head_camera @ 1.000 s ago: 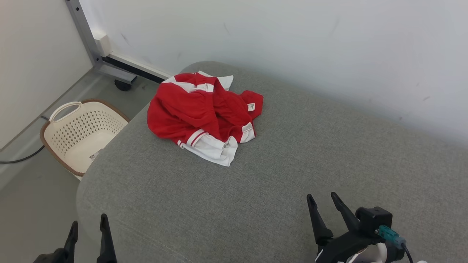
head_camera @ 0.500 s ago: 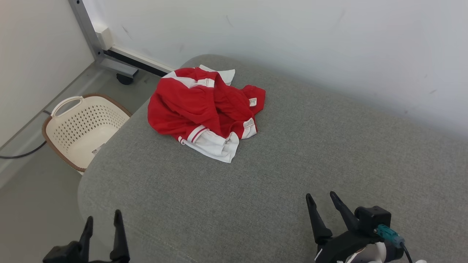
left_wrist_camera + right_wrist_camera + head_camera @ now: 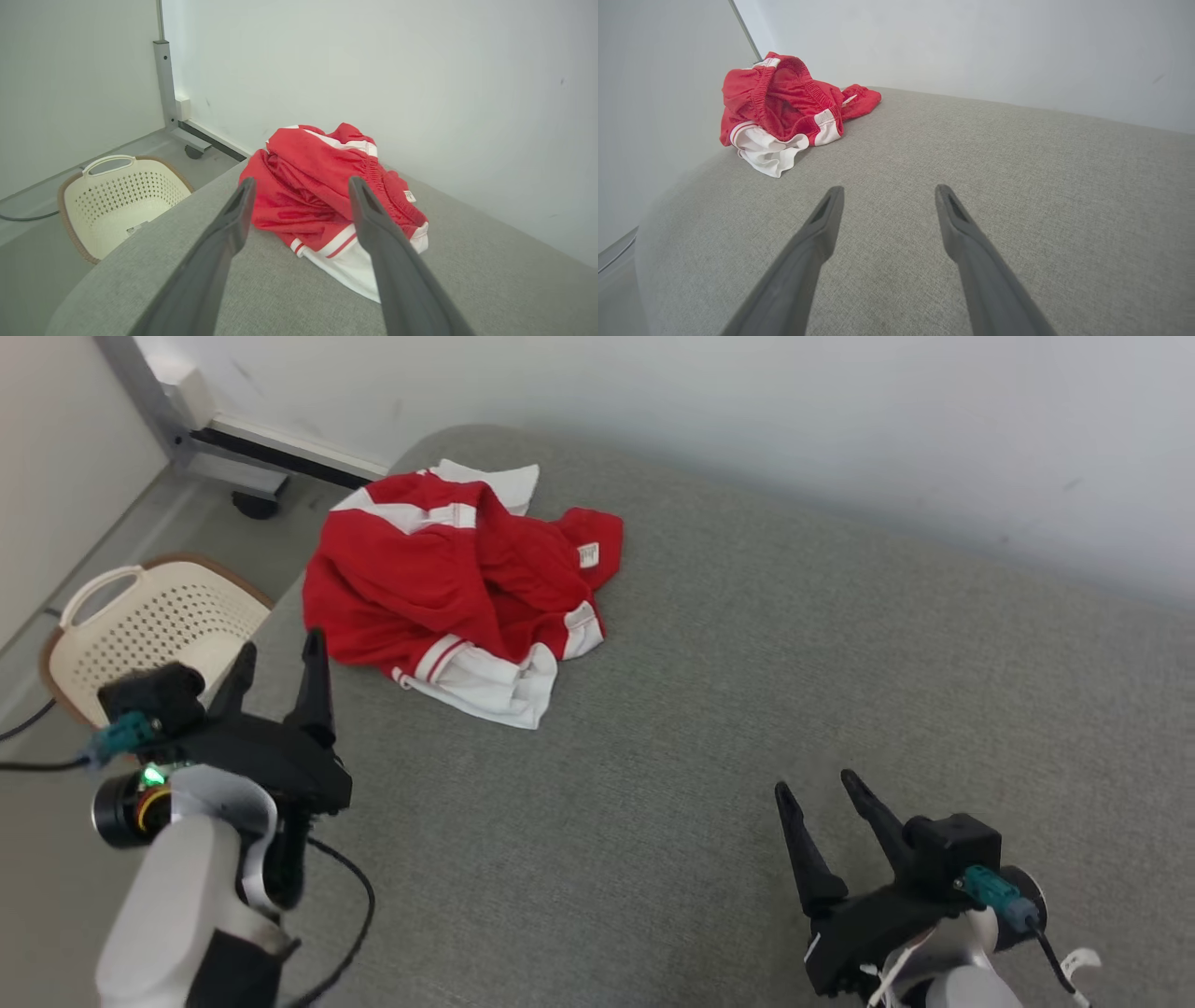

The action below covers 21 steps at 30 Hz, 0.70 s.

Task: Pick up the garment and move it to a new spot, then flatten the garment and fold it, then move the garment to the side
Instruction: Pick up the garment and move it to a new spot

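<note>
- Up comes our left gripper (image 3: 280, 651), out of the bottom corner and well forward, its tips now just short of the near-left edge of the garment (image 3: 448, 588).
- Our head has swung as well, so the whole scene has slid sideways. That shift is the camera, not the cloth.
- Over on the other side, our right gripper (image 3: 816, 786) sits low, much where it was. It is above bare grey cushion (image 3: 747, 709) and well apart from the garment.
- Both pincers have their fingers spread wide with nothing between them.
- We find the garment, red with white trim, lying in a crumpled heap at the far left corner of the cushion. It is close to the rounded edge, beside which the pale basket (image 3: 159, 616) stands on the floor.
- We read this as the opening reach of the pick-up, with the left arm leading. Nothing is lifted, flattened or folded yet.
- From the left wrist view, the heap sits framed between the two fingers, so the line of approach looks good to us.
- Next, we reckon, comes a push forward and down, closing on a thick fold rather than a single thin layer.
- The worry is a shove that nudges the heap off the edge toward the basket.
</note>
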Motion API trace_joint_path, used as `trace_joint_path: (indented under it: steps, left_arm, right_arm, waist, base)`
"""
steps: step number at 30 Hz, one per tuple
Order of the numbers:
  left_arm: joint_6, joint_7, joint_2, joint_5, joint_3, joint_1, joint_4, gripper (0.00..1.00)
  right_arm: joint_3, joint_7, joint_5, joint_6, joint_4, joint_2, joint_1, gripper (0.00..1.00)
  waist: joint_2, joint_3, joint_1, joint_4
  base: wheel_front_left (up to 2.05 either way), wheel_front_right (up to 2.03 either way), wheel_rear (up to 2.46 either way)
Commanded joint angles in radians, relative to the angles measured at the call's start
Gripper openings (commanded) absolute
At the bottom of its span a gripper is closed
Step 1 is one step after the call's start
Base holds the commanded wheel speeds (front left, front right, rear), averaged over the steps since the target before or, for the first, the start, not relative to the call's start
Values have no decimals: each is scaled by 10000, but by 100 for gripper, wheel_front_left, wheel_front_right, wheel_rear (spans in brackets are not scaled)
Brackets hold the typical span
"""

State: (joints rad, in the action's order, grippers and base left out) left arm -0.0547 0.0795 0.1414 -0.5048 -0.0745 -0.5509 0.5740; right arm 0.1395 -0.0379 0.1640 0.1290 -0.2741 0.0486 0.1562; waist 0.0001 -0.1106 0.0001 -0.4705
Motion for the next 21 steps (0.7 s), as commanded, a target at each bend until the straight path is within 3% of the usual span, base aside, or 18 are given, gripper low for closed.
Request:
trace_joint_path:
  steps: [1,5,11,18,21]
  left_arm:
    - [-161,-303,155,-221,22,-720,533,100]
    - [-364,-996,603,-254,-55,-1979,1545,100]
    - [-463,-2301,1031,-384,-200,-3124,2490,100]
    - [382,-3467,1965,95,-352,-4196,3261,100]
    - [688,-3826,2033,-28,-267,-4391,3477,100]
  right_arm:
    - [73,230,-162,33,394,64,143,100]
    - [43,611,-238,33,1225,249,123,100]
    - [-147,896,-234,33,2051,453,-57,100]
    - [-380,1036,-334,34,2714,410,-144,100]
    - [-370,978,-332,34,2798,372,-221,100]
  waist:
    - [-1,-1316,-1,1426]
    - [-1,-2022,-1,2205]
    - [-1,-2751,-1,2841]
    - [-1,-3526,-1,3272]
    - [-1,-3669,-1,3348]
  base:
    - [0,0,0]
    - [0,0,0]
    - [0,0,0]
    - [0,0,0]
    - [0,0,0]
